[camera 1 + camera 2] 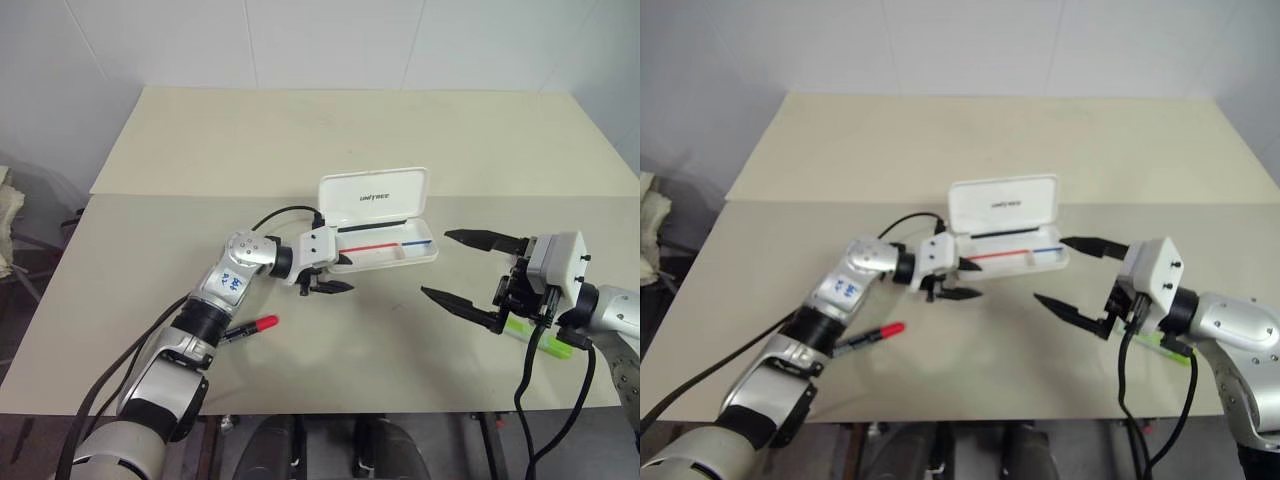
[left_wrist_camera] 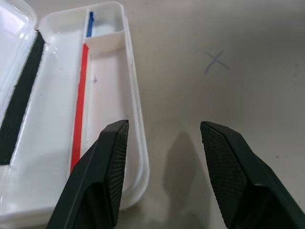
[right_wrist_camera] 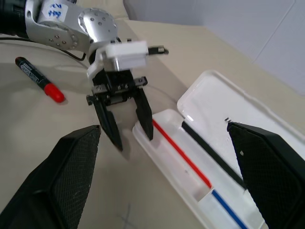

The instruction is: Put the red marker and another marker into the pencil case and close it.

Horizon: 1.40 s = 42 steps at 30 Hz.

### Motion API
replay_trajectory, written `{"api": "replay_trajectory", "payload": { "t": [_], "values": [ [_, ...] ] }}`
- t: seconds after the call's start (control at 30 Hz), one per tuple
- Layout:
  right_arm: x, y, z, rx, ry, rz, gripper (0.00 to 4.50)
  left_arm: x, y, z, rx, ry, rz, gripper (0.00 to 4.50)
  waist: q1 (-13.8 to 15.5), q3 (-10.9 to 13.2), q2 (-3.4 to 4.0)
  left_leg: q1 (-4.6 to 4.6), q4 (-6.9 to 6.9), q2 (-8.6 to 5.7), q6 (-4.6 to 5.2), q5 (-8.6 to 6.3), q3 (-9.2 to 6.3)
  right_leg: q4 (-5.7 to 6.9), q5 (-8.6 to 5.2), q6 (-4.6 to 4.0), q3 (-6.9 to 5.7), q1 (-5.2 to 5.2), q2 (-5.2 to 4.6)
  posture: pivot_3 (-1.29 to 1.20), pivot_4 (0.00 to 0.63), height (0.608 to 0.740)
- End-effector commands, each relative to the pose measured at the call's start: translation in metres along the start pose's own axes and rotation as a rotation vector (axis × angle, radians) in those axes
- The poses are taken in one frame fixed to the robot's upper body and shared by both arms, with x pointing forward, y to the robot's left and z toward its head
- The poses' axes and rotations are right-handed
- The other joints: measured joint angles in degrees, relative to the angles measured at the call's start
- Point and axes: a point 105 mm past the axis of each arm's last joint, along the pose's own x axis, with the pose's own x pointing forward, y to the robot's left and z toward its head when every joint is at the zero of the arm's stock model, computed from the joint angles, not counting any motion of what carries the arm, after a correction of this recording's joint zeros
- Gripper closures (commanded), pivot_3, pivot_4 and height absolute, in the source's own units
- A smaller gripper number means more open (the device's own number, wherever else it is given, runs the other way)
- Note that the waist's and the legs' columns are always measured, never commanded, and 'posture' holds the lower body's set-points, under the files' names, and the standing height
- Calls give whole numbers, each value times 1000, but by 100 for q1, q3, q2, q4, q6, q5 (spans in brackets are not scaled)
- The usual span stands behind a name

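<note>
There is a big table (image 1: pixel 300 130) with a pale cream top. A thin line (image 1: pixel 200 195) runs across it from side to side, where two boards meet. On the table top someone has drawn a small X (image 2: pixel 216 61) in pen. Behind the table is a white wall (image 1: pixel 330 40) with faint lines on it like big tiles. At the far left, next to the table, sits something pale and lumpy (image 1: pixel 8 215); I cannot tell what it is.
</note>
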Motion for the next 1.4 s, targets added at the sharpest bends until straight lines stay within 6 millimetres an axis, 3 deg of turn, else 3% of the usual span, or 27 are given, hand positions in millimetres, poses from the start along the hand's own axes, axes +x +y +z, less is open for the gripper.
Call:
{"api": "replay_trajectory", "payload": {
  "t": [0.03, 0.27, 0.37, 0.57, 0.83, 1.13, 1.4],
  "values": [
    [0, 1, 14, -51, -26, 13, 0, 2, 4, 5, 38, 21, -17, 2000, -1, 0, 0, 0, 0, 0, 2, 1, 0, 0, 0, 0, 0, 0, 0, 0, 150, 740],
    [2, -4, 19, -77, -29, 19, 0, 4, -1, -4, -20, 97, -111, 2000, -1, 0, 0, -1, 4, 0, 10, 7, 5, -1, 1, 1, 1, 0, 0, 0, 150, 740],
    [3, -6, 22, -92, -34, 22, 0, 4, -5, -7, -38, 136, -166, 2562, -15, 0, 0, 0, 8, 0, 27, -7, 7, 1, 1, 3, 1, 0, 1, 0, 150, 740],
    [7, -12, 30, -129, -48, 24, 0, 5, -9, -16, -31, 205, -196, 4483, -23, -1, 1, 1, 8, 2, 23, -5, 12, 0, 1, 3, 4, 0, 2, 0, 150, 740],
    [11, -15, 36, -151, -60, 37, 0, 9, -11, -19, -16, 214, -197, 4483, -22, -2, 0, 1, 16, 3, 31, -13, 16, -1, 1, 3, 9, 1, 0, 0, 150, 740],
    [13, -11, 34, -121, -55, 62, 0, 8, -22, -4, -58, 137, -196, 4483, -33, -3, 1, 1, 23, 5, 26, -16, 16, 4, 1, 3, 12, 1, 1, 0, 150, 740],
    [6, -15, 28, -83, -31, 68, 0, 0, -54, 20, -132, 102, -244, 4483, -55, -3, 2, -11, 39, 4, 29, -28, 20, 13, -1, 6, 7, 1, 5, 0, 150, 740]
  ]
}}
